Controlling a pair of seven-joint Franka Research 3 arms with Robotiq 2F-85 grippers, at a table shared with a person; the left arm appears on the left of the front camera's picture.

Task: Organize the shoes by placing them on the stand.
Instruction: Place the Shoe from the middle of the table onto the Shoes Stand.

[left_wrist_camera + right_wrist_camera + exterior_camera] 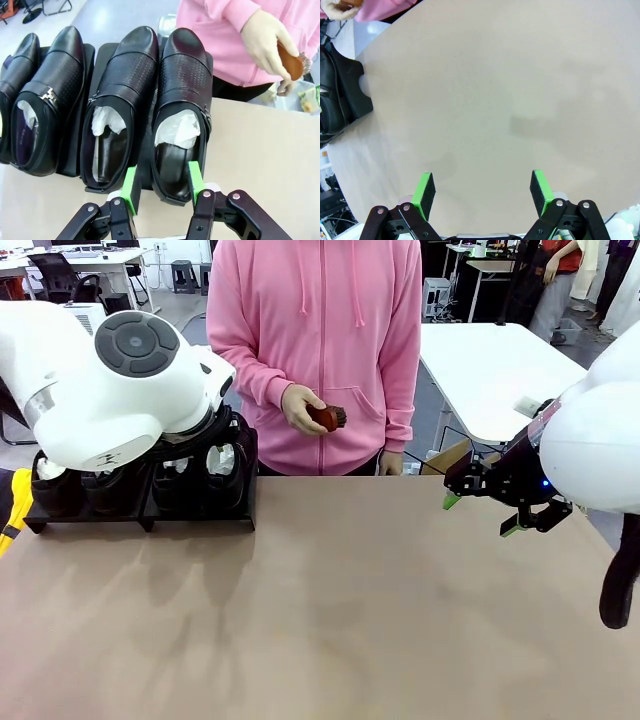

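Several black glossy shoes stand side by side, toes toward the person, on the stand's two black platforms (89, 57). The two on the right, one shoe (120, 80) and another shoe (184, 80), have white paper stuffed inside. My left gripper (163, 187) is open and hovers over their heels, with one green pad (131, 190) between the two shoes. In the front view my left arm covers much of the stand (200, 522) at the table's far left. My right gripper (482, 516) hangs open over the table's right side, holding nothing. My right gripper (482, 192) looks down on bare tabletop.
A person in a pink hoodie stands at the far edge holding a small reddish-brown brush (326, 417) in one hand (265, 42). A corner of the stand (352, 95) juts in at the left of the right wrist view. A white table (495, 370) stands behind on the right.
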